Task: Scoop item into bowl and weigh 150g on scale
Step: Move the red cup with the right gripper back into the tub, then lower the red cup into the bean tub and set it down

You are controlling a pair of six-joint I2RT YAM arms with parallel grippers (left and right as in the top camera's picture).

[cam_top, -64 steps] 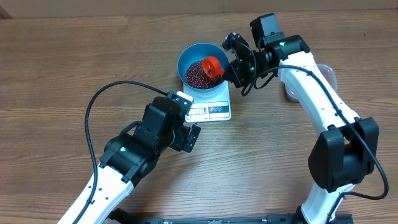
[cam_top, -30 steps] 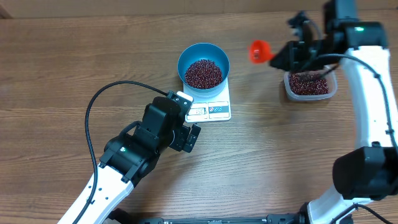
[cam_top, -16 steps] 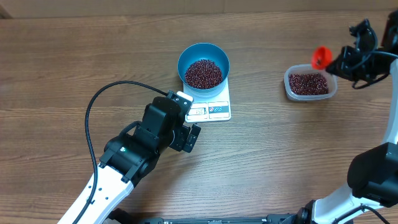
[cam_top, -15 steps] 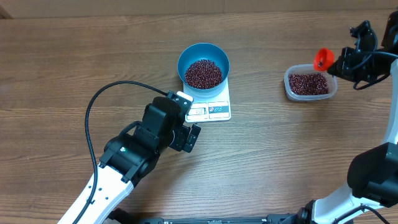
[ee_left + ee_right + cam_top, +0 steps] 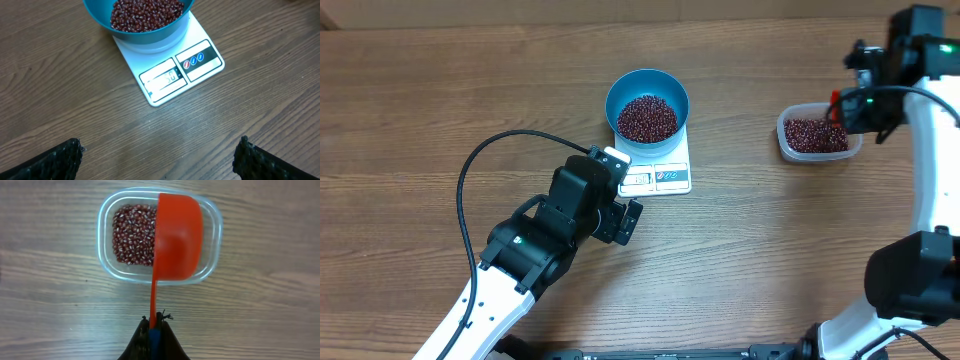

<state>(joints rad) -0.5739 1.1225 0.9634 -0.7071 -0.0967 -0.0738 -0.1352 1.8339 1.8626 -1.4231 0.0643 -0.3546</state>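
Observation:
A blue bowl (image 5: 647, 107) with a heap of dark red beans (image 5: 646, 118) stands on the white scale (image 5: 660, 176); the left wrist view shows the bowl (image 5: 140, 31), the beans (image 5: 145, 11) and the scale (image 5: 172, 75) with its lit display. My left gripper (image 5: 159, 157) hovers open over bare table in front of the scale. My right gripper (image 5: 153, 325) is shut on the handle of an orange scoop (image 5: 176, 240), held over the clear tub (image 5: 107, 265) of beans (image 5: 132, 235). From overhead the right gripper (image 5: 848, 108) is at the tub's (image 5: 819, 136) right edge.
The left arm's black cable (image 5: 485, 160) loops over the table left of the scale. The wood table (image 5: 770, 240) runs wide between the scale and the tub.
The right gripper has carried the scoop from left of the tub to over the tub's right part. The left arm has not moved.

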